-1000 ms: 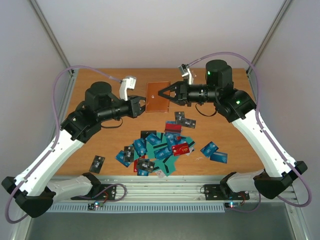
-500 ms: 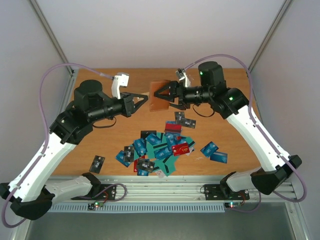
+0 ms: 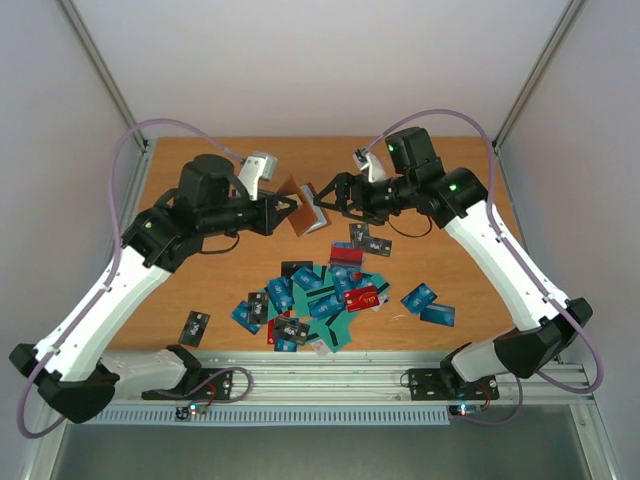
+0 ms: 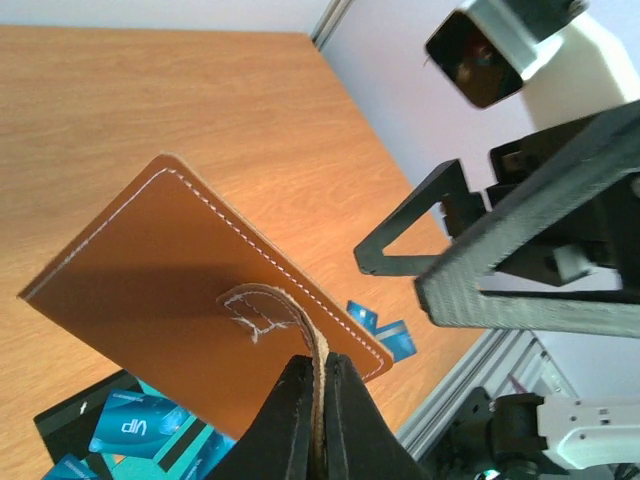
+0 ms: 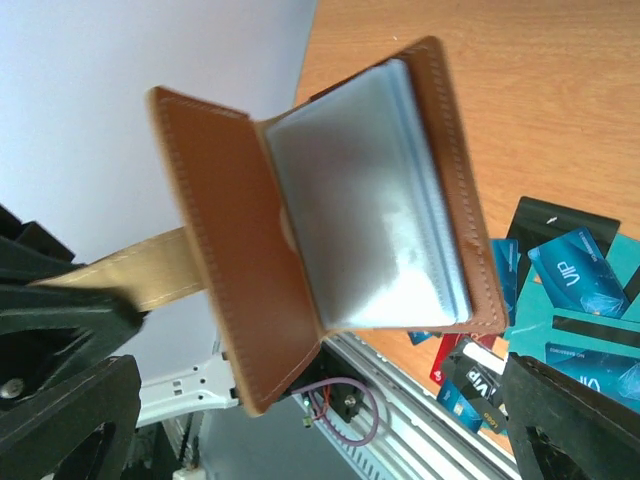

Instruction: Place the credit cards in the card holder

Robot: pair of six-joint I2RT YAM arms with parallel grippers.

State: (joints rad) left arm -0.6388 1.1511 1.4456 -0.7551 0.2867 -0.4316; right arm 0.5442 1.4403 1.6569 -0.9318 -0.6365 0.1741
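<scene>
Brown holder [image 4: 180, 260] hangs open in mid-air, strap [image 5: 150, 272] pinched by the left gripper [image 4: 316, 390], sleeves [image 5: 370, 220] facing the right gripper [image 4: 392, 272], spread wide just beside it.

Matt stitched leather card holder [image 4: 150, 270]; wood-grain table [image 4: 150, 90].

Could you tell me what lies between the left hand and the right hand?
The card holder, held up and open: the left hand pinches its strap, and the open right hand faces it. The top view shows this best.
</scene>
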